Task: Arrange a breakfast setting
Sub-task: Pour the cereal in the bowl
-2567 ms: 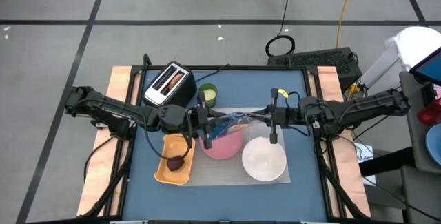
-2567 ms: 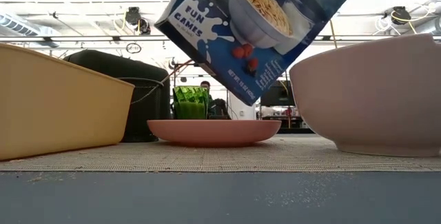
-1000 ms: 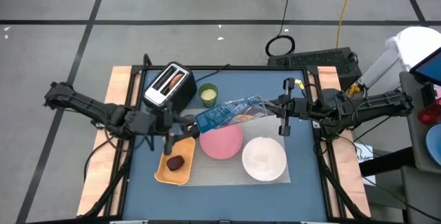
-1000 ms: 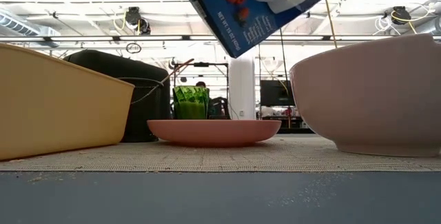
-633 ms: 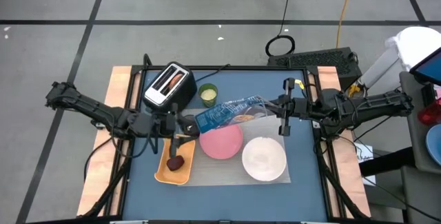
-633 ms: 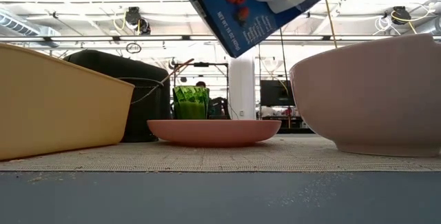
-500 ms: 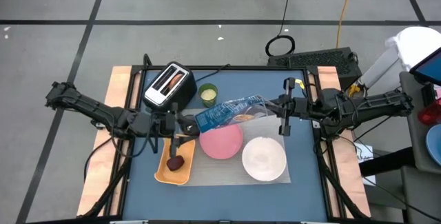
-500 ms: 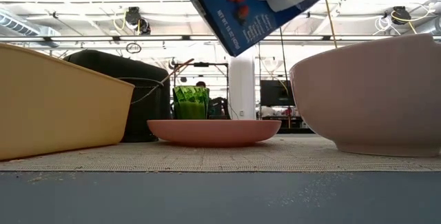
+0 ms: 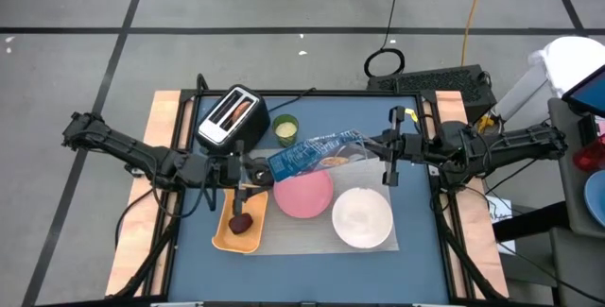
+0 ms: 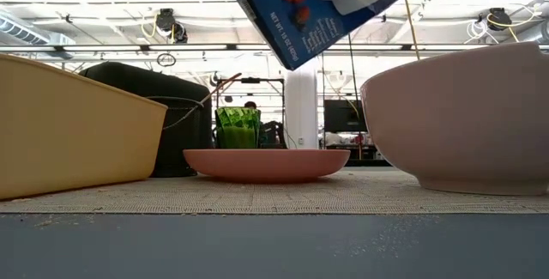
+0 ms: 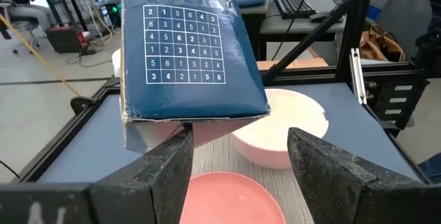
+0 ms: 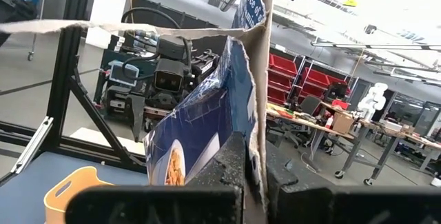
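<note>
Plate beneath open left jaws

The blue cereal box bears a number grid labelled "SUDOKU".

mat: front middle of tabletop
plate, bowl: on mat
tray: left of plate
toaster: back left

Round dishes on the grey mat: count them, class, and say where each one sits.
2. The pink plate lies on the mat's middle, next to the yellow tray; the white bowl sits to its right. None seems hidden.
</note>
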You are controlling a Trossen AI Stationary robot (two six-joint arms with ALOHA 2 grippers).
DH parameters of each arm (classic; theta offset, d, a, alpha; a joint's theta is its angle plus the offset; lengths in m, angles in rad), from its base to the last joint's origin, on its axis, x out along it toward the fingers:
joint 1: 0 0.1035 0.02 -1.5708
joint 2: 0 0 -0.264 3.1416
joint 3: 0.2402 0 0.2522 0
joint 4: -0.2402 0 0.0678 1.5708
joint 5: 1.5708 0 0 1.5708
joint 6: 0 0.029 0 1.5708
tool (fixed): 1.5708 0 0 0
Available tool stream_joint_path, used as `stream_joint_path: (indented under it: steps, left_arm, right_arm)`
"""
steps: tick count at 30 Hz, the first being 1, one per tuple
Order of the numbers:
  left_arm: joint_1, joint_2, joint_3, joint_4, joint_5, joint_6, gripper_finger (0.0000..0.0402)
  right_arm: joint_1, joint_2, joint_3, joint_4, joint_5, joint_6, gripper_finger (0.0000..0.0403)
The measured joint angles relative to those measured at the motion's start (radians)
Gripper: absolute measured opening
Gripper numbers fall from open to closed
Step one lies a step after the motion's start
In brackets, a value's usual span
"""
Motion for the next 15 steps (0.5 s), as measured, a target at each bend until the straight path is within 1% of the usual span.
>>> stream_joint_path:
  steps: [7, 10, 12, 15]
  left_arm:
    - [0.000, 0.000, 0.000, 0.002, -0.003, 0.040, 0.0242]
    - [0.000, 0.000, 0.000, 0.001, -0.035, 0.040, 0.0243]
    - [0.000, 0.000, 0.000, -0.002, -0.055, 0.040, 0.0253]
    - [0.000, 0.000, 0.000, -0.003, -0.075, 0.037, 0.0282]
  right_arm:
    - [0.000, 0.000, 0.000, 0.000, 0.000, 0.000, 0.0000]
    - [0.000, 0.000, 0.000, 0.000, 0.000, 0.000, 0.0000]
    - [0.000, 0.000, 0.000, 0.000, 0.000, 0.000, 0.0000]
    - [0.000, 0.000, 0.000, 0.000, 0.001, 0.000, 0.0000]
